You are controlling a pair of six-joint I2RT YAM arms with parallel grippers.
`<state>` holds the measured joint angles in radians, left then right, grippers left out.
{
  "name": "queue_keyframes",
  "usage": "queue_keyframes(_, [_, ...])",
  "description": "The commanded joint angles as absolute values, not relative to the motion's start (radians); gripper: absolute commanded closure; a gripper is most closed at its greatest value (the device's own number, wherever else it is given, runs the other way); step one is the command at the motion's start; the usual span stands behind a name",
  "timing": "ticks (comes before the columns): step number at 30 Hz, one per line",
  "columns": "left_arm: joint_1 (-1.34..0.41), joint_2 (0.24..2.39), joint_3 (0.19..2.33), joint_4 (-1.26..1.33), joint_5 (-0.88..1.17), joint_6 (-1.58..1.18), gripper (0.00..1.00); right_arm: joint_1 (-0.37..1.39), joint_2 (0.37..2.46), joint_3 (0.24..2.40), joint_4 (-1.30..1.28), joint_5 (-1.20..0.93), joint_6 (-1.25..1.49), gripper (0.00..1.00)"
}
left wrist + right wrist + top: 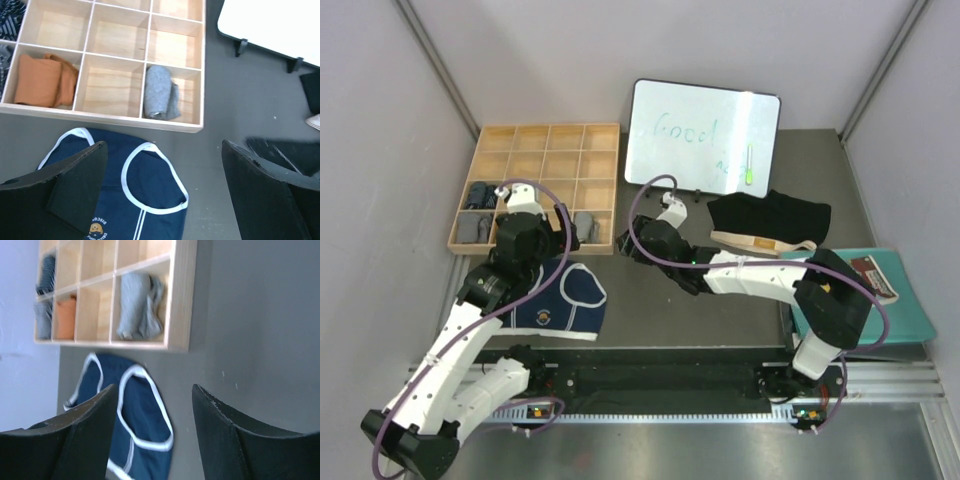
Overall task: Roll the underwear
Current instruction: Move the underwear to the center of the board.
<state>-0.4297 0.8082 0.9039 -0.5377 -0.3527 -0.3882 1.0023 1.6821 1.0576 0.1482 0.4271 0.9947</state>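
Note:
The navy underwear with white trim [565, 300] lies flat on the dark table, just in front of the wooden tray [548, 127]. My left gripper [552, 250] hovers open and empty over its upper edge; the left wrist view shows the navy cloth [150, 190] below my gripper [164, 145]. My right gripper [632, 245] is open and empty above bare table right of it, with the navy underwear [142, 420] to its left [154, 387]. The grey underwear [585, 227] sits rolled in a front tray compartment [159, 92] [137, 305]. The black underwear with beige waistband [770, 215] lies flat at the right.
A whiteboard [705, 135] stands behind the black underwear. A teal folder [910, 310] with a booklet lies at the right edge. Rolled cloths fill the tray's left compartments, one orange [42, 80]. Grey walls close in left, back and right.

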Motion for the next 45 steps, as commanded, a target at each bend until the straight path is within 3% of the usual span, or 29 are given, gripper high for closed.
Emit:
queue_keyframes(1, [-0.402, 0.790, 0.874, -0.471, -0.357, -0.370, 0.01, 1.054, 1.655, 0.991, 0.075, 0.290, 1.045, 0.40])
queue_keyframes(6, [-0.397, 0.801, 0.871, -0.472, -0.310, -0.373, 0.01, 1.118, 1.762, 1.043, 0.043, 0.213, 1.075, 0.46])
queue_keyframes(14, [-0.394, 0.805, 0.871, -0.474, -0.281, -0.373, 0.01, 1.167, 1.974, 1.331, -0.239, 0.219, 1.020, 0.51])
queue_keyframes(37, [-0.393, 0.799, 0.871, -0.462, -0.227, -0.371, 0.01, 1.224, 2.177, 1.621, -0.610, 0.331, 0.917, 0.62])
queue_keyframes(40, [-0.393, 0.796, 0.870, -0.462, -0.224, -0.371, 0.01, 1.226, 2.189, 1.618, -0.637, 0.341, 0.919, 0.66])
queue_keyframes(45, [-0.393, 0.801, 0.870, -0.462, -0.216, -0.374, 0.01, 1.226, 2.201, 1.591, -0.585, 0.319, 0.923, 0.89])
